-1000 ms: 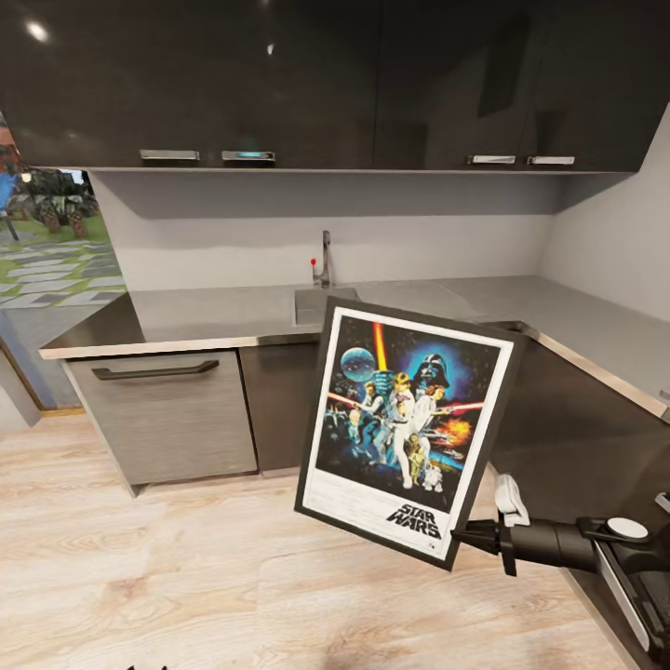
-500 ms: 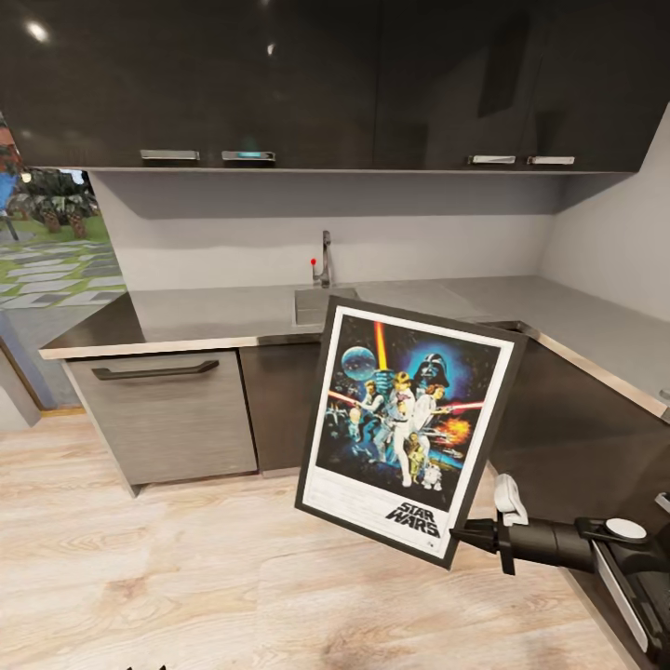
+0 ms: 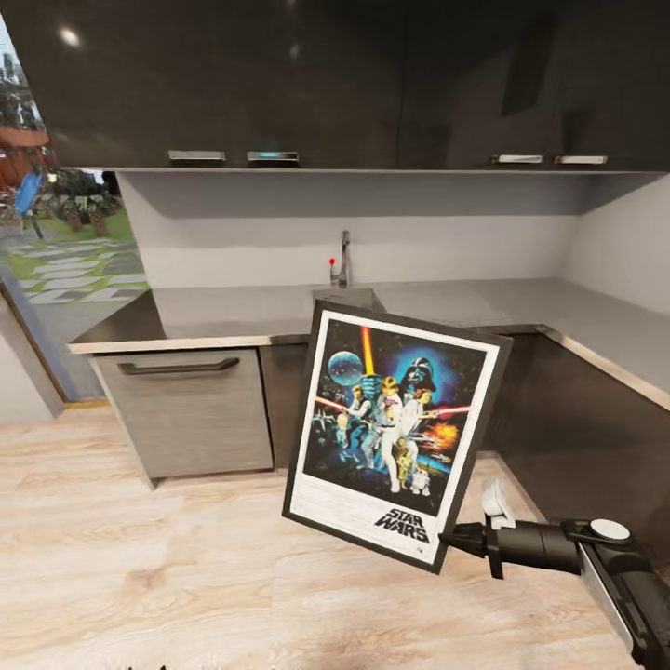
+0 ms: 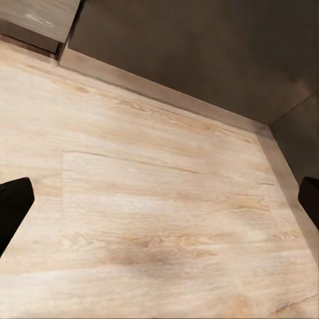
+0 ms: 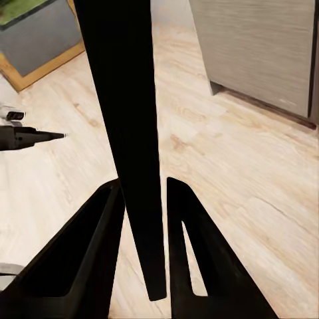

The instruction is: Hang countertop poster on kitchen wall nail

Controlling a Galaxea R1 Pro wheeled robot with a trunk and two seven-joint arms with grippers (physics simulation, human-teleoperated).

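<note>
The Star Wars poster [image 3: 395,428], black-framed with a white border, hangs tilted in the air in front of the counter's corner. My right gripper [image 3: 456,538] is shut on its lower right corner. In the right wrist view the poster [image 5: 123,119] shows edge-on as a black slab clamped between the two fingers [image 5: 189,252] of that gripper [image 5: 143,189]. The grey kitchen countertop [image 3: 242,312] runs behind it in an L. My left gripper [image 4: 159,206] is open over bare wood floor, its fingertips [image 4: 13,212] at the picture's sides. I can make out no nail on the pale wall.
A sink [image 3: 346,298] with a faucet [image 3: 343,259] sits in the counter behind the poster. Dark upper cabinets [image 3: 326,84] hang above. A grey drawer front [image 3: 186,409] stands at the left, beside an opening to a garden [image 3: 74,242]. Light wood floor [image 3: 186,577] spreads in front.
The whole picture has shifted, with the kitchen sliding right in the head view, so the camera has moved. The poster stays in my right gripper at the same tilt.
</note>
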